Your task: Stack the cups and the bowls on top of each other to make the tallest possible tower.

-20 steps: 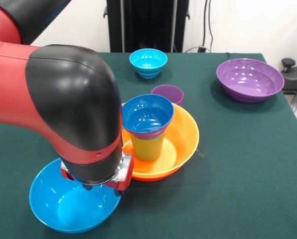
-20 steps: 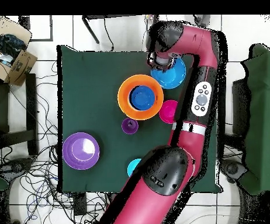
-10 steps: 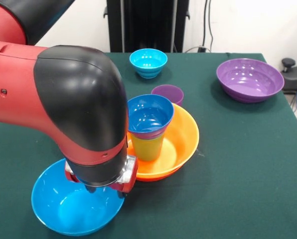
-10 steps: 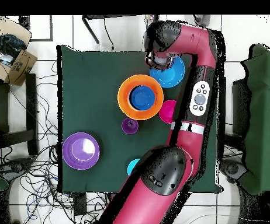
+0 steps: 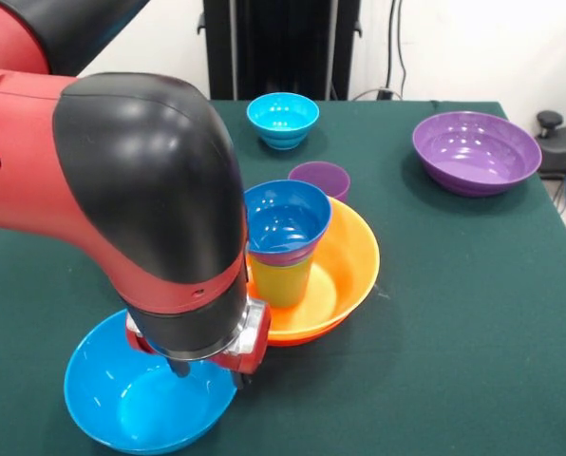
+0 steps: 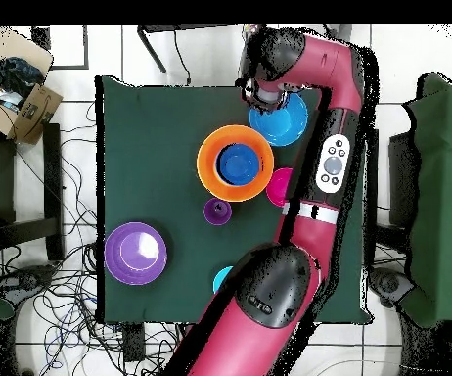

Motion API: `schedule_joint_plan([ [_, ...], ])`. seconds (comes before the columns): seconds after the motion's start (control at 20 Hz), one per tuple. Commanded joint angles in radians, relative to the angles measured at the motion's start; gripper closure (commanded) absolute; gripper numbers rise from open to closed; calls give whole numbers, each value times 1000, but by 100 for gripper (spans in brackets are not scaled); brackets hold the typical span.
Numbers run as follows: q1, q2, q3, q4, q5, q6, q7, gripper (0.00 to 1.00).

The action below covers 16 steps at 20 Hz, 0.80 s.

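Tool [image 5: 207, 369] tips are seen at the rim of the large glossy sky-blue plastic bowl [image 5: 141, 404] on the green bench [image 5: 473, 313]; their spread cannot be told. Beside it, the tower [image 5: 285, 245] is seated in the broad yellow-orange bowl [image 5: 345, 271].

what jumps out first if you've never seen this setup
The big red and black arm fills the front view's left side, its gripper down at the rim of a glossy sky-blue plastic bowl. Beside it, a broad yellow-orange bowl holds a lime green cup topped by a dark blue bowl.
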Motion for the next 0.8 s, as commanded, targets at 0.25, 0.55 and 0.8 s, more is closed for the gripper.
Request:
schedule_joint_plan([
  [0.25,30,6,142,-61,-151,69,-89,0],
  [0.55,30,13,163,-61,-205,52,-86,0],
  [0.8,26,24,149,-50,-233,28,-91,0],
])
